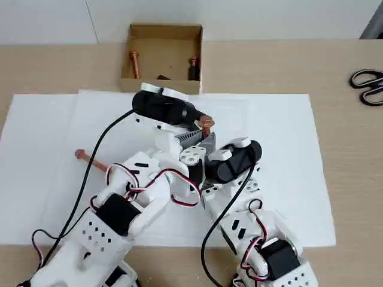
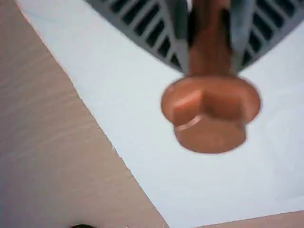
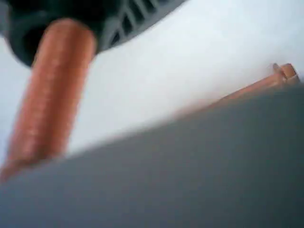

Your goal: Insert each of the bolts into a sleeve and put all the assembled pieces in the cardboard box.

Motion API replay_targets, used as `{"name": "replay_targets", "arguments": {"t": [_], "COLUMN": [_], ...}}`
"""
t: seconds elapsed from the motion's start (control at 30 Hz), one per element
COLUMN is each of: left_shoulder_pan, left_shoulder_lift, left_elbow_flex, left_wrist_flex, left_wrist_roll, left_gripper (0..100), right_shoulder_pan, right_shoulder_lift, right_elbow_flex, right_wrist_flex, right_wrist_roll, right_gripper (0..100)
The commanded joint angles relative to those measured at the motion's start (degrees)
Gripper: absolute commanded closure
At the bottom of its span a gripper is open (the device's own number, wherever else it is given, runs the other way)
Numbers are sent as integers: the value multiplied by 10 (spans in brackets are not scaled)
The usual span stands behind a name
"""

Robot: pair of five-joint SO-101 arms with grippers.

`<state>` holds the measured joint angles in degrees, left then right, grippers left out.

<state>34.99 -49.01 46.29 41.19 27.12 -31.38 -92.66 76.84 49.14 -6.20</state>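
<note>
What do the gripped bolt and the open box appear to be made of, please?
The bolt looks like copper-coloured metal, perhaps only plated, satin finish: soft highlights lie on its flanged hex head. The box looks like plain brown cardboard, matt, with thin folded walls.

The bolt (image 2: 209,114) is copper-coloured metal with a soft satin sheen, smooth on the head and finely threaded along the shank. The left gripper (image 2: 209,61) is matt grey plastic, moulded in ribs. The sheet (image 1: 281,179) is smooth, matt white paper, on a tabletop (image 1: 335,66) of pale, matt wood grain. The box (image 1: 161,86) is plain brown cardboard. The scissors (image 1: 374,89) have glossy black plastic handles.
</note>
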Motion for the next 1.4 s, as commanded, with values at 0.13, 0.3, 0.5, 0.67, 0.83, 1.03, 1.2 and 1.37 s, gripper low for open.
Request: {"name": "replay_targets", "arguments": {"t": [0.13, 0.3, 0.5, 0.67, 0.83, 1.03, 1.2, 1.37], "left_shoulder_pan": [4, 4, 4, 4, -18, -39, -38, -37], "left_shoulder_lift": [-4, -4, -3, -3, -3, -3, -3, -3], "left_elbow_flex": [0, -2, 0, 0, 1, 0, 0, -2], "left_wrist_flex": [-21, -22, -45, -44, -30, -24, -13, -17], "left_wrist_roll": [-3, -2, -1, 3, 28, 52, 57, 71], "left_gripper": [995, 995, 995, 995, 995, 995, 995, 995], "right_shoulder_pan": [-2, -2, -2, -2, -2, -2, -2, -2], "right_shoulder_lift": [-13, -13, -13, -13, -13, -13, -13, -13], "right_elbow_flex": [-10, -10, -10, -10, -10, -10, -10, -10], "right_wrist_flex": [-13, -13, -13, -13, -13, -13, -13, -13], "right_wrist_roll": [-3, -3, -3, -3, -3, -3, -3, -3], "right_gripper": [995, 995, 995, 995, 995, 995, 995, 995]}}
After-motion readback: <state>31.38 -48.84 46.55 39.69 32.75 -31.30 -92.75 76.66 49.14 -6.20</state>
